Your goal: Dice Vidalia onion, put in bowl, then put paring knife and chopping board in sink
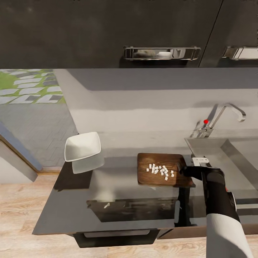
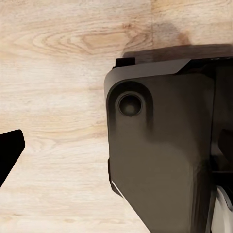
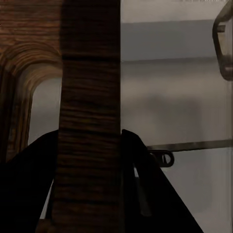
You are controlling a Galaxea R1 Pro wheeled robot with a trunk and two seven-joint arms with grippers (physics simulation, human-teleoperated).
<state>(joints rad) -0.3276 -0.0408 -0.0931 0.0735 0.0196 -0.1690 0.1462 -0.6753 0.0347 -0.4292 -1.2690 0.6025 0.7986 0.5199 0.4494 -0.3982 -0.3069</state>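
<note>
The dark wooden chopping board [image 1: 157, 174] is on the grey countertop [image 1: 71, 208], left of the sink [image 1: 215, 147]. Several white diced onion pieces [image 1: 161, 171] lie in a loose heap on it. My right gripper [image 1: 183, 169] is shut on the board's right edge. In the right wrist view, the board's end strip [image 3: 90, 97] beside the handle slot stands between my two dark fingers [image 3: 155, 194]. I cannot tell whether the board is off the counter. The white bowl [image 1: 82, 146] stands at the counter's far left. The paring knife is out of view. My left gripper's finger [image 2: 9, 150] hangs over wooden floor.
The chrome faucet [image 1: 224, 113] with its red dot rises behind the sink. Dark wall cabinets with metal handles [image 1: 161, 53] hang overhead. A small white bit [image 1: 106, 205] shows on the reflective counter front. A dark part of the robot's body [image 2: 165, 145] is beside the left gripper.
</note>
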